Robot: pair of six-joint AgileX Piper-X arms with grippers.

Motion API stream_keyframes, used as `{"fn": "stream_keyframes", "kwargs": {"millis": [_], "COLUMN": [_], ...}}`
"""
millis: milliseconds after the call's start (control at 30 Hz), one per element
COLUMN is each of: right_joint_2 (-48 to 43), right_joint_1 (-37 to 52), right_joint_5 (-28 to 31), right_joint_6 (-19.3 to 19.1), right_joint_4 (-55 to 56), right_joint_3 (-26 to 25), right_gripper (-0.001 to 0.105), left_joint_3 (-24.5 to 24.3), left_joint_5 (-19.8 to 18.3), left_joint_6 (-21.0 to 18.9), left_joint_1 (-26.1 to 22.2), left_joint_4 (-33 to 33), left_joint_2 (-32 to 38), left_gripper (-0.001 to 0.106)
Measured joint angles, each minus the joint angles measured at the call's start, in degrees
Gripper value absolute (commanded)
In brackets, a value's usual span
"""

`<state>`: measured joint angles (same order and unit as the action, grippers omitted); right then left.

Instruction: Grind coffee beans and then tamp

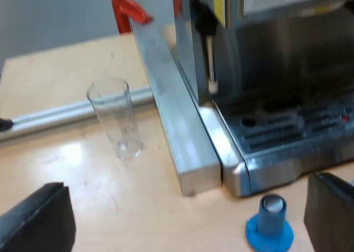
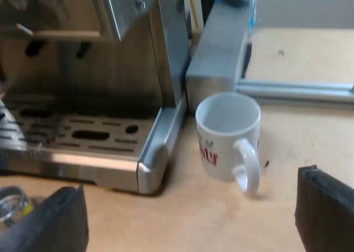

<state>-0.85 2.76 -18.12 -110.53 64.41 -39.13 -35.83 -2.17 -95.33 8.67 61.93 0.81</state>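
Left gripper [image 1: 182,230] and right gripper [image 2: 191,219] hang released; the rigid, likely hefty blue tamper [image 1: 270,221] invites a pinch on its stem.

A measuring glass [image 1: 119,122] stands upright on the desk [image 1: 55,75], near a metal beam [image 1: 177,125]. A white mug [image 2: 224,155] with red print stands just beside a grey beam [image 2: 218,53].

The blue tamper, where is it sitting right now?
In the left wrist view the blue tamper stands upright on the wooden table, just off the espresso machine's drip-tray corner.
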Motion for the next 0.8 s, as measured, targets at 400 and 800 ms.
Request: {"fn": "stream_keyframes", "kwargs": {"millis": [400,800], "right_joint_2": [0.0,0.0], "right_joint_1": [0.0,0.0], "right_joint_5": [0.0,-0.2], "right_joint_6": [-0.9,-0.9], "right_joint_4": [-0.8,-1.4], "right_joint_3": [4.9,7.8], "right_gripper": [0.077,0.077], "left_joint_3": [4.4,4.9], "left_joint_5": [0.0,0.0], "left_joint_6": [0.0,0.0], "left_joint_1": [0.0,0.0], "left_joint_4": [-0.3,-0.3], "left_joint_2": [0.0,-0.1], "left_gripper": [0.085,0.085]}}
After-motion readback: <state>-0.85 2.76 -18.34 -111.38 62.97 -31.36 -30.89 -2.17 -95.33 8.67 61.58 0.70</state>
